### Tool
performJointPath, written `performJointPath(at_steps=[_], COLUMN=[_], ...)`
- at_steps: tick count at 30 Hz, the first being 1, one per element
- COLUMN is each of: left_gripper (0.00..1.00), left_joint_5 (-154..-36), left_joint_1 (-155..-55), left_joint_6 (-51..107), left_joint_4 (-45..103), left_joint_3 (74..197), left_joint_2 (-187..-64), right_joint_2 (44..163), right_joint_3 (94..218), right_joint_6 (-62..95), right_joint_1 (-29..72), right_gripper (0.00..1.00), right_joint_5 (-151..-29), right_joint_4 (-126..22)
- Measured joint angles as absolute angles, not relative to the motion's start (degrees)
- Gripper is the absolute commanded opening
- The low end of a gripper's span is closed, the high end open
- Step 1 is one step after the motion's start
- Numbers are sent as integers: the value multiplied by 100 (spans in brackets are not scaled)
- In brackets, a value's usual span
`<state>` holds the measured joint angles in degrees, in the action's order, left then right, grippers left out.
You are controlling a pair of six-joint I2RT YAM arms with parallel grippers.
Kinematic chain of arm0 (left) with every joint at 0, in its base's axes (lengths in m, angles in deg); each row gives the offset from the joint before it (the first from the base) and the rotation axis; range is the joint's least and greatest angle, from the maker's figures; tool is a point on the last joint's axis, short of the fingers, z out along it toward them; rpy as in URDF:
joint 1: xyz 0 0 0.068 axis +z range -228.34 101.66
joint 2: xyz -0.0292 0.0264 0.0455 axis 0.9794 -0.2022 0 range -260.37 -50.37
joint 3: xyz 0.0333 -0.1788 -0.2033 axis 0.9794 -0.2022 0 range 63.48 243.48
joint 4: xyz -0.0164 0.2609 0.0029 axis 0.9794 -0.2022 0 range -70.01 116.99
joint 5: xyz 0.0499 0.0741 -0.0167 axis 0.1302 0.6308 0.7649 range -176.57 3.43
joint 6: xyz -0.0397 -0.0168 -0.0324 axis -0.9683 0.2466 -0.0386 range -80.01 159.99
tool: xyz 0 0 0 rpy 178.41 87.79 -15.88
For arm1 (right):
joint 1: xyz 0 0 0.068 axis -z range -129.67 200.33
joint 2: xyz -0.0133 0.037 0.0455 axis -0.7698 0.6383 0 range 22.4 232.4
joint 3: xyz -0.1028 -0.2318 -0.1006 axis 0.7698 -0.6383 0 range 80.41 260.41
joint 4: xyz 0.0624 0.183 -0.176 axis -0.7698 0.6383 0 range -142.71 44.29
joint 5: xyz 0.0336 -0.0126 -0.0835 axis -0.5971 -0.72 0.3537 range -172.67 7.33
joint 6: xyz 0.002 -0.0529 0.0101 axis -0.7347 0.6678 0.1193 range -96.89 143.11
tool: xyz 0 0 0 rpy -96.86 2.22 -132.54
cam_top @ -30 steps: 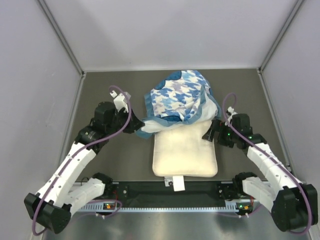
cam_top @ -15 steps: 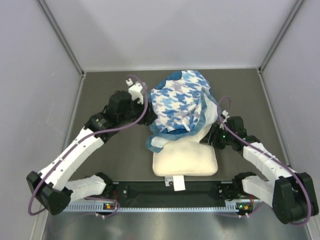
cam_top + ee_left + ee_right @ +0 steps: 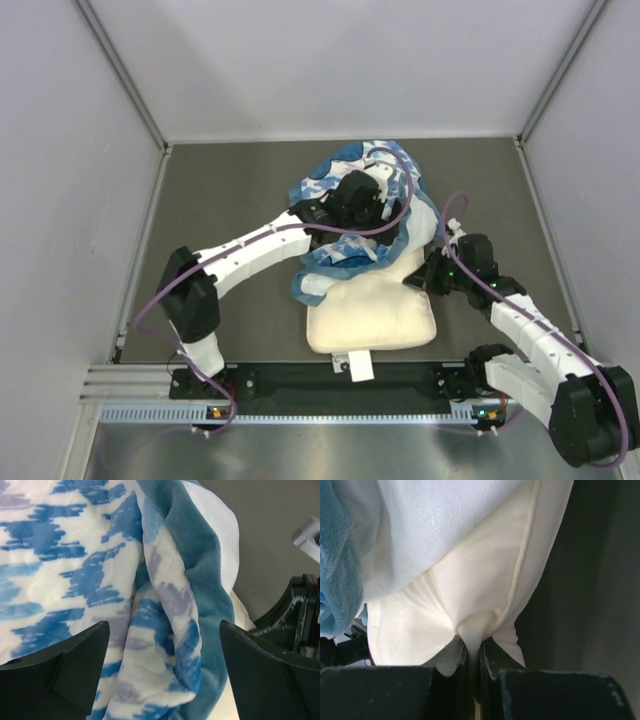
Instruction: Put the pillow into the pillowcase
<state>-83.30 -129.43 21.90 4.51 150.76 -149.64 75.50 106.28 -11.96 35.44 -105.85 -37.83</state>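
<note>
The cream pillow (image 3: 370, 315) lies flat on the table, its far end tucked under the blue-and-white houndstooth pillowcase (image 3: 345, 255), which sits bunched over it. My left gripper (image 3: 378, 196) hovers over the top of the pillowcase, jaws wide open, with folds of the patterned fabric (image 3: 75, 555) and its blue ruffled edge (image 3: 200, 555) below and between them. My right gripper (image 3: 428, 280) is at the pillow's right side, shut on a pinch of cream pillow fabric (image 3: 470, 595). Just above that pinch shows the case's plain white inside (image 3: 435, 525).
Dark grey table (image 3: 220, 190) enclosed by pale walls on three sides. A black rail with the arm bases (image 3: 300, 380) runs along the near edge, with a small white tag (image 3: 352, 367) at the pillow's near end.
My left gripper let go of the pillowcase's left edge, opened wide and swung right over the top of the case. My right gripper moved in and shut on the pillow's right edge.
</note>
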Motion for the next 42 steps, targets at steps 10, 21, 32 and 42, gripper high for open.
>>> performJointPath(at_steps=[10, 21, 32, 42], left_gripper=[99, 0, 0, 0], left_joint_5=[-7961, -7677, -8673, -8232], left_joint_1=[-12965, -12943, -13347, -14503], left_joint_6=[1810, 1611, 2476, 3250], left_joint_4=[1160, 585, 816, 508], left_joint_3=[15944, 17813, 16705, 16071], left_joint_2=[-15794, -17359, -15958, -13976], right_joint_2=[7483, 7299, 7487, 7786], right_joint_3=[10628, 10628, 10739, 11734], right_joint_6=[-1113, -1098, -1098, -1310], right_joint_1=[3544, 3544, 3548, 3590], right_gripper=[0, 0, 0, 0], right_joint_5=[-10585, -10585, -10614, -10871], right_joint_4=[-3713, -3635, -3637, -3794])
